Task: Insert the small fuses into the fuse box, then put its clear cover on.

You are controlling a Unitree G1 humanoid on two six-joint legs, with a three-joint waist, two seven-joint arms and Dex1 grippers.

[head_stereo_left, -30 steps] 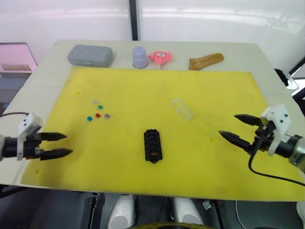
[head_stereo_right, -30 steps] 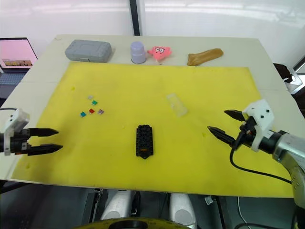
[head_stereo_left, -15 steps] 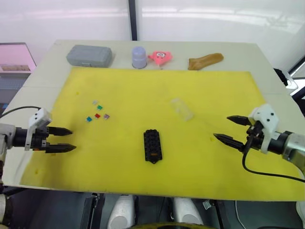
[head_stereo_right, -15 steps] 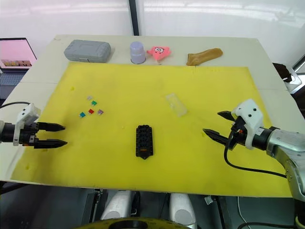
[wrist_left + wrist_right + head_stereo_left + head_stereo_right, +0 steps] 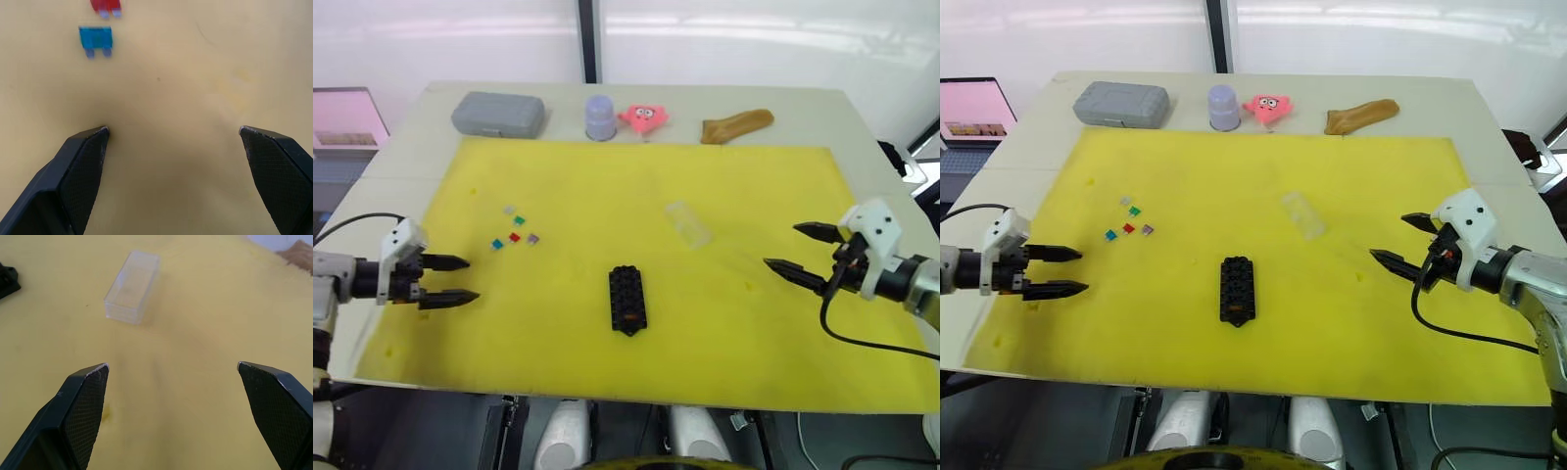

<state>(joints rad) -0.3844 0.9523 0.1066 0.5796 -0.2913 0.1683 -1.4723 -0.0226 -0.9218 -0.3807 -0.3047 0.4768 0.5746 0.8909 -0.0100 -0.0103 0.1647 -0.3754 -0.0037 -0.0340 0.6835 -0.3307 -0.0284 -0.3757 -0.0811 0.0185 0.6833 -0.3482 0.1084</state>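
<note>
My left gripper [image 5: 460,279] and right gripper [image 5: 795,250] hover spread above opposite mat [image 5: 607,176] edges. Between them: small fuses [image 5: 514,228] left, fuse box [image 5: 626,301] centre, clear cover [image 5: 688,223] right, well apart.

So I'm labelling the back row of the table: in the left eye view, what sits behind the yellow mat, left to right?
Grey case → lilac cup → pink star toy → brown cloth-like thing.
</note>
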